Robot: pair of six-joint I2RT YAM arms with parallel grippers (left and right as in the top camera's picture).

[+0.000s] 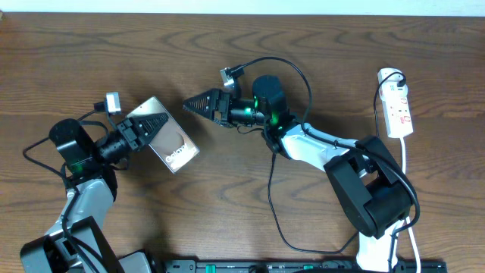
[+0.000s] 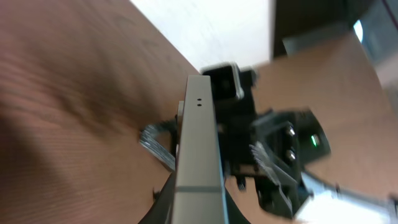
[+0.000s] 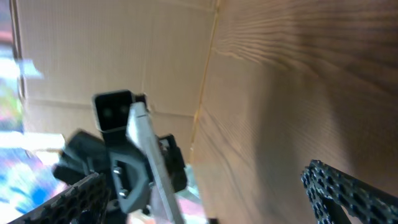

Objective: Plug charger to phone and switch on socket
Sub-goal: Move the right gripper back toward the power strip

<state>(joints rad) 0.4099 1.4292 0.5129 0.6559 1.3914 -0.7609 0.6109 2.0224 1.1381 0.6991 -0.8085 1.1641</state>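
My left gripper (image 1: 151,125) is shut on the phone (image 1: 173,144), a silver slab with white lettering, and holds it tilted at the left. In the left wrist view the phone's grey edge (image 2: 199,143) runs up from between my fingers (image 2: 198,214). My right gripper (image 1: 195,104) points left at the phone, a short gap away, and is open and empty; its fingers (image 3: 211,199) are wide apart and the phone's edge (image 3: 149,162) shows ahead. The charger's thin black cable (image 1: 271,197) runs from under the right arm toward the front edge; its plug tip is hidden. The white socket (image 1: 398,102) lies at the far right.
The socket's white lead (image 1: 406,163) runs down the right side past the right arm's base (image 1: 371,189). The left arm's base (image 1: 76,227) sits at the front left. A brown cardboard wall (image 3: 112,50) stands beyond the table.
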